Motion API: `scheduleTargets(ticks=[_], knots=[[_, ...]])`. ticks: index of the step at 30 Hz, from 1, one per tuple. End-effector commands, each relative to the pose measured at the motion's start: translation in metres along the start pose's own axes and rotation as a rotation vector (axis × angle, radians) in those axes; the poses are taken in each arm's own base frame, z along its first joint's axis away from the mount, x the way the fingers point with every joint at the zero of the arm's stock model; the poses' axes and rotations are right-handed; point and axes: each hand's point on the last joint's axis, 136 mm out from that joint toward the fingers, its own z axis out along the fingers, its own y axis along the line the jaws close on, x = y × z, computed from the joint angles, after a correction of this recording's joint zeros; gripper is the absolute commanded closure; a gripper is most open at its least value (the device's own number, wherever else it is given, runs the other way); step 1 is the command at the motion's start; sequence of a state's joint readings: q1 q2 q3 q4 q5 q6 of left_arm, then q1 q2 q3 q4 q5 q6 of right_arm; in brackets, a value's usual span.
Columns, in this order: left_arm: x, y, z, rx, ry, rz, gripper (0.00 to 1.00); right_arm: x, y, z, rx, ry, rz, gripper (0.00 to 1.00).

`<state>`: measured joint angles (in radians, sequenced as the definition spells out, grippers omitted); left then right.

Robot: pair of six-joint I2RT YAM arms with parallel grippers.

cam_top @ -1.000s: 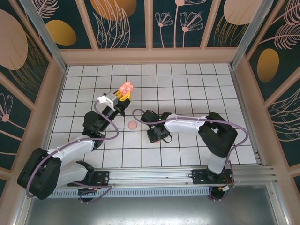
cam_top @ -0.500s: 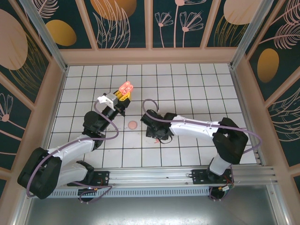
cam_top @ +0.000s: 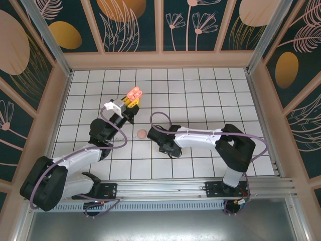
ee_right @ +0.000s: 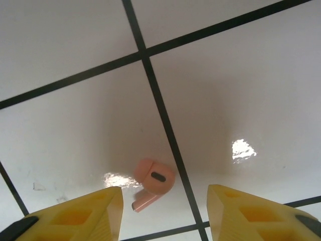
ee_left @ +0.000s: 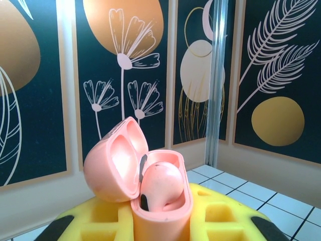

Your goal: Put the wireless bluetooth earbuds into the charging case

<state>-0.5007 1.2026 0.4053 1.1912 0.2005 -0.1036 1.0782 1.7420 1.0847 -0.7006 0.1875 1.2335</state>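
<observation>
Coral-pink earbud [ee_right: 153, 183], likely light and slick, lies at twelve o'clock of the half-open right gripper [ee_right: 163, 201]; pinch its bulb.

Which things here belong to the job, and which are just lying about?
Job:
- open pink case in left gripper
- earbud seated in it
- loose earbud on tile below open right gripper

Lying about:
- small pink disc, too small to identify
</observation>
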Motion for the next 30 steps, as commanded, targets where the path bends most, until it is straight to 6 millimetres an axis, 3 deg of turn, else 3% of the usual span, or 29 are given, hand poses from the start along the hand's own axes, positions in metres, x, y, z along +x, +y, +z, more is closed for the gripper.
scheduleTargets(ticks=[1, 13, 30], knots=[[-0.01, 0.001, -0.002, 0.002, -0.052, -0.009, 1.0, -0.009, -0.003, 0.001, 0.024, -0.029, 0.032, 0.52], [-0.006, 0.003, -0.003, -0.001, -0.052, -0.018, 1.0, -0.01, 0.002, 0.015, 0.045, -0.014, 0.017, 0.55], [-0.004, 0.006, -0.003, -0.004, -0.052, -0.026, 1.0, -0.003, 0.006, 0.023, 0.042, 0.012, -0.004, 0.68]])
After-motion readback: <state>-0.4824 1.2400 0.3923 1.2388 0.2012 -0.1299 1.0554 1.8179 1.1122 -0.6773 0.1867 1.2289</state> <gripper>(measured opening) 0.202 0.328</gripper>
